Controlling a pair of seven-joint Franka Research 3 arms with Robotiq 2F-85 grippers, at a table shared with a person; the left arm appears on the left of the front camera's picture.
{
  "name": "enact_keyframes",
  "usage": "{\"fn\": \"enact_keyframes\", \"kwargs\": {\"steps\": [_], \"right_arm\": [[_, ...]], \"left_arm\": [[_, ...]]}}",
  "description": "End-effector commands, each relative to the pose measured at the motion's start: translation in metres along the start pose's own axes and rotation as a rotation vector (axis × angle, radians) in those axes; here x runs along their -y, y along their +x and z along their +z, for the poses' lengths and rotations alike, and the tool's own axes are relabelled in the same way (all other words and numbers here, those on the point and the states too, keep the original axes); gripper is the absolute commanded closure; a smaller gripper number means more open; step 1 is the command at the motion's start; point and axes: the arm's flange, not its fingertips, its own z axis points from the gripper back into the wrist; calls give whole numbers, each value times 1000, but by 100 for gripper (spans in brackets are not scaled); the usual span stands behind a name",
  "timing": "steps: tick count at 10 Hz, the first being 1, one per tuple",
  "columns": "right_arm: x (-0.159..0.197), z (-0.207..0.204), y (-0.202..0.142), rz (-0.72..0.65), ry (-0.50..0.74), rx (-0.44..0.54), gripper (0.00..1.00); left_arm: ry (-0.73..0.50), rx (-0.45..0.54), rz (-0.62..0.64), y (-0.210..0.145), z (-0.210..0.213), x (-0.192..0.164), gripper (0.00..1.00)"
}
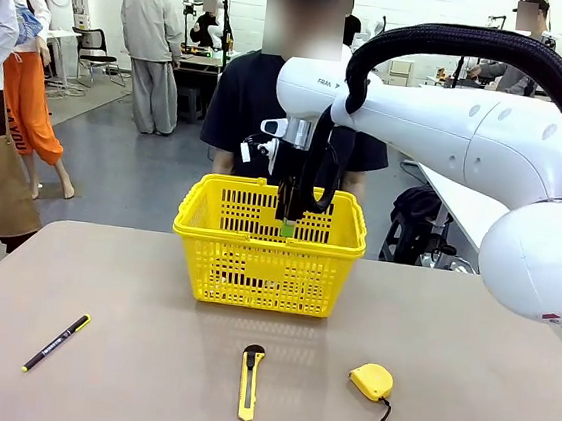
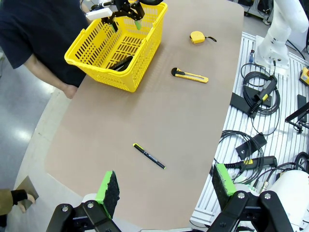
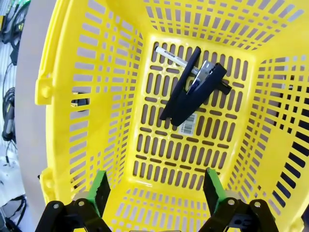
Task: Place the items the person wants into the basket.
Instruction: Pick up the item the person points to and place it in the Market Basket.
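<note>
Tan bench (image 1: 152, 288), busy workshop behind it: on the floor of the yellow shopping basket (image 1: 255, 268) lies the dark stapler (image 3: 193, 92), with the white-barrelled marker (image 3: 169, 54) crossing under it. Above them, over the basket's mouth, hangs the right hand (image 1: 287, 229), fingers spread wide and gripping nothing, clear of both. Outside the basket, on the near side of the bench, sit the yellow tape measure (image 1: 372, 381), the utility knife (image 1: 250, 380) near it, and the black pen (image 1: 56, 343) farther left. The left hand (image 2: 165, 183) hovers by the bench's edge, likewise spread and empty. A person (image 1: 242, 106) in a dark T-shirt stands behind the basket.
</note>
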Motion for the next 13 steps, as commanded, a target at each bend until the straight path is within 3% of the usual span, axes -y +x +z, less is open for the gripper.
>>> {"fn": "enact_keyframes", "kwargs": {"steps": [1, 4, 7, 10, 13], "right_arm": [[9, 11, 10, -12, 0, -22, 0], [-54, 29, -6, -114, -4, -32, 0], [-161, 43, -67, -249, -88, 77, 0], [-244, 28, -134, -367, -136, 173, 0], [-272, 18, -167, -428, -165, 225, 0]], "left_arm": [[-4, 7, -5, 0, 0, 1, 0], [-4, 7, -5, 0, 0, 1, 0], [-4, 7, -5, 0, 0, 1, 0], [-4, 7, -5, 0, 0, 1, 0], [-4, 7, -5, 0, 0, 1, 0]]}}
